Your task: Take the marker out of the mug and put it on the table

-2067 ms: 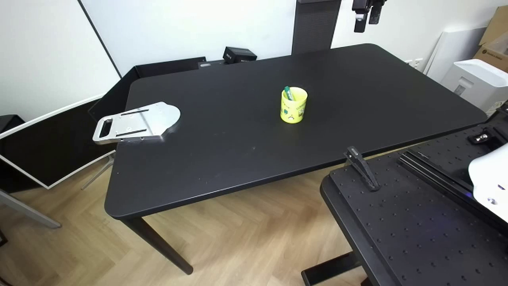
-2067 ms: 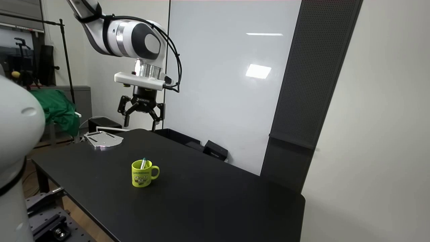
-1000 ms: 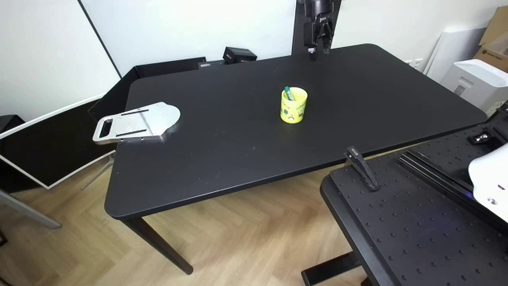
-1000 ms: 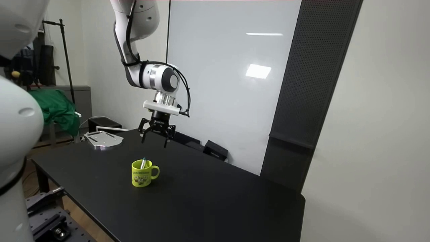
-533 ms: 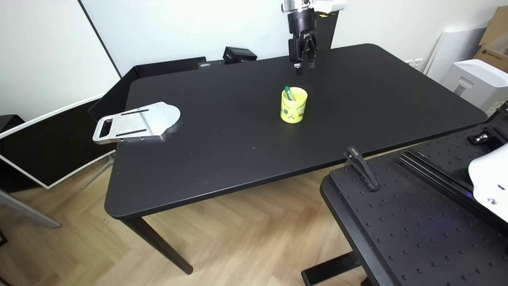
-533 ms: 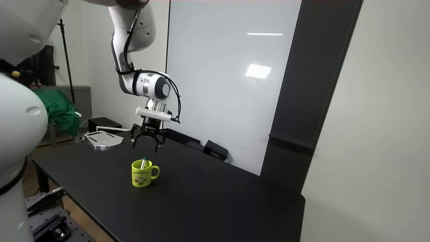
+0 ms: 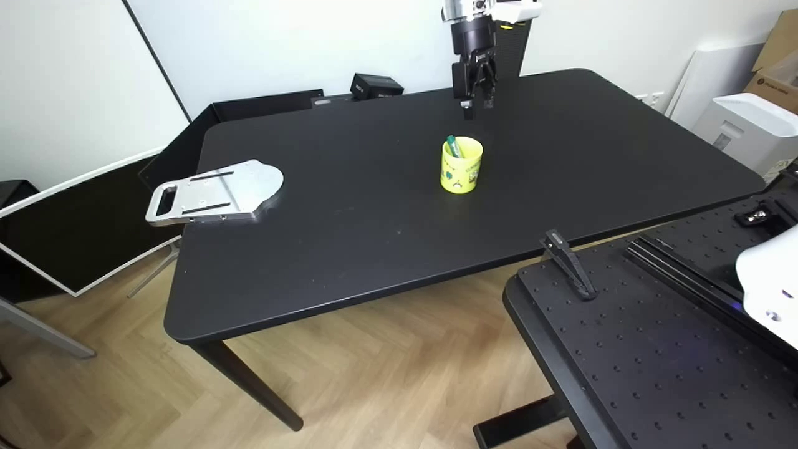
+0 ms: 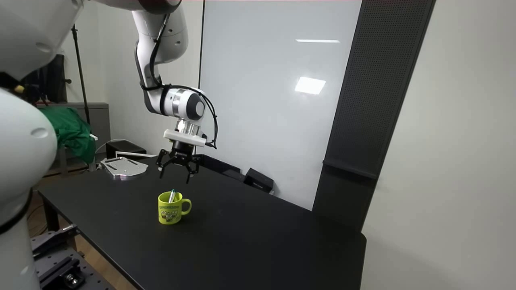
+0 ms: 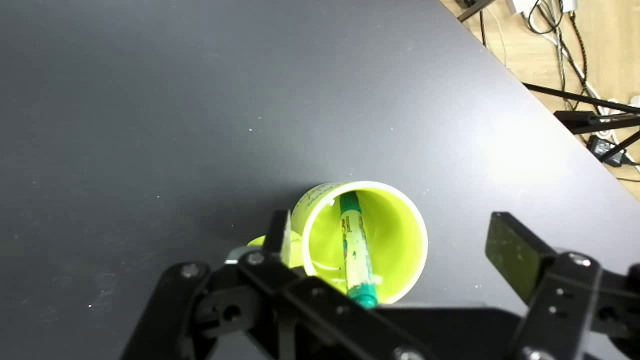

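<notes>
The yellow-green mug stands upright on the black table; it also shows in an exterior view and the wrist view. The green-ended, white-bodied marker leans inside it, one end just above the rim; it also shows in an exterior view and the wrist view. My gripper is open and empty, pointing down above the table, apart from the mug, also in an exterior view. In the wrist view, the mug opening lies between my spread fingers, nearer the left one, which partly covers the handle.
A flat silver metal plate lies at a table end, also in an exterior view. A perforated black platform with a bracket stands beside the table. A whiteboard and black box are behind the table.
The gripper has come down over the table and closer to the mug, staying open. Over the last half second it is almost still. The mug and marker have not moved.
</notes>
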`<state>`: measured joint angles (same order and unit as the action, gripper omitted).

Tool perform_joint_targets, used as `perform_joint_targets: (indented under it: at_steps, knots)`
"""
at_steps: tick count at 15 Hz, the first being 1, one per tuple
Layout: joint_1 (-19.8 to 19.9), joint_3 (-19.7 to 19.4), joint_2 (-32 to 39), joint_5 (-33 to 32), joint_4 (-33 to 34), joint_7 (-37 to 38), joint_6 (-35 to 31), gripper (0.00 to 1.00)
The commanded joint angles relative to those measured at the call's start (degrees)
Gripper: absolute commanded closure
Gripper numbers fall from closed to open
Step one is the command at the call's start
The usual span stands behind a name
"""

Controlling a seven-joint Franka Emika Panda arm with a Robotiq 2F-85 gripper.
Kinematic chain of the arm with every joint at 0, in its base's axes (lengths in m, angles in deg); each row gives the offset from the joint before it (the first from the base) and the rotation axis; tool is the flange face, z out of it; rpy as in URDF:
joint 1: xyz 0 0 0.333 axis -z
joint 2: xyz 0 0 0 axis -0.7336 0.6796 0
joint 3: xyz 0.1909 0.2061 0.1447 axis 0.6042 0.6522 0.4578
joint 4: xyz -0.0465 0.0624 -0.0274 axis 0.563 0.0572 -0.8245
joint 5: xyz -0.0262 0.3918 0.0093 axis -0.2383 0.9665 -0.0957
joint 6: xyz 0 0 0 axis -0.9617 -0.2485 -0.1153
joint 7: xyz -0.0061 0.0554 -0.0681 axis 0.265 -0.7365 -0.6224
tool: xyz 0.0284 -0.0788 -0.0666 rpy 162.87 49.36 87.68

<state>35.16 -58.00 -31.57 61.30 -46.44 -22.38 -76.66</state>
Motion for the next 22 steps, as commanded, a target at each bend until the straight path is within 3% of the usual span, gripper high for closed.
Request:
perform_joint_targets:
  at_steps: [1, 10, 20, 21, 22]
  knots:
    - [1.05, 0.18, 3.42, 0.39, 5.41, 1.87, 1.74, 0.00]
    - [-0.49, 0.79, 12.33, -0.23, 17.92, 2.21, 4.41, 0.00]
    - [-1.78, 1.82, 18.27, -0.10, 22.35, 1.48, 7.38, 0.00]
    - [-1.70, 1.87, 18.69, 0.18, 22.70, 1.69, 7.68, 0.25]
    - [-1.72, 1.85, 19.04, 0.07, 23.08, 1.57, 8.12, 0.25]
